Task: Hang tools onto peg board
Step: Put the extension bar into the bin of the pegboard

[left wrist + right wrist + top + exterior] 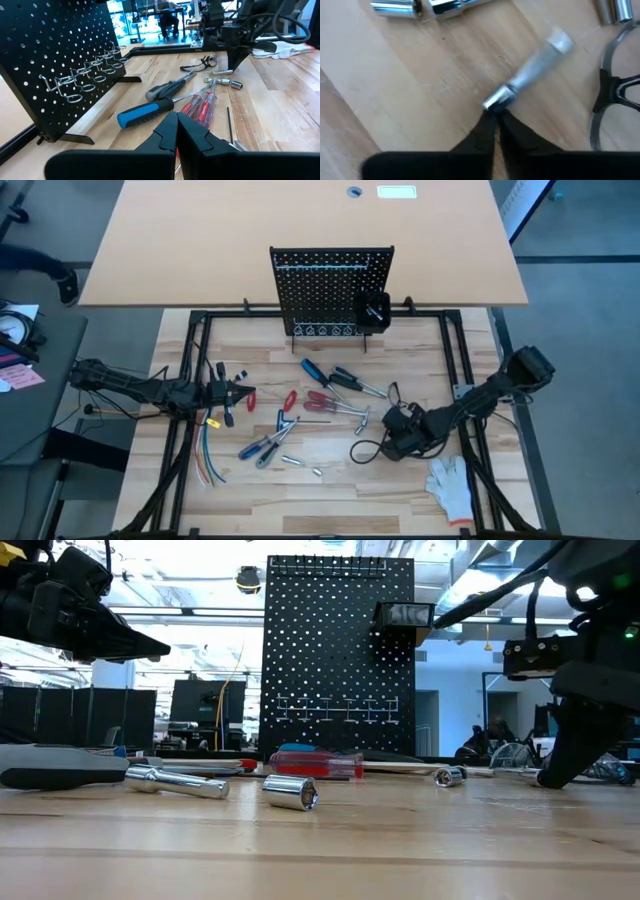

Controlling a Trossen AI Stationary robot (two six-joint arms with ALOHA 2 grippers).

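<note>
A: Why does the peg board [330,288] stand upright at the far edge of the table [330,480]?

B: Its perforated face and its row of wire loops [85,80] point toward both arms, so a tool can be carried straight across and hooked in. The small black bin [373,312] on its right side suits loose bits.

A: And the tools?

B: None hangs yet. They lie flat mid-table, between the arms and well short of the board: the blue-handled screwdriver [145,114], the red-handled screwdrivers [200,107], and sockets [291,791] toward the near edge. Lying flat, each leaves only its upper side free for a pinch from above.

A: State of the right gripper [495,116]?

B: It is down at the table surface on the right side, its jaws drawn together on the tip of a small silver bit [527,75]. The hold looks marginal, right at the end.

A: The left gripper [176,131]?

B: Raised over the table's left side, aimed across the table, jaws together with nothing between them. It appears to wait.
</note>
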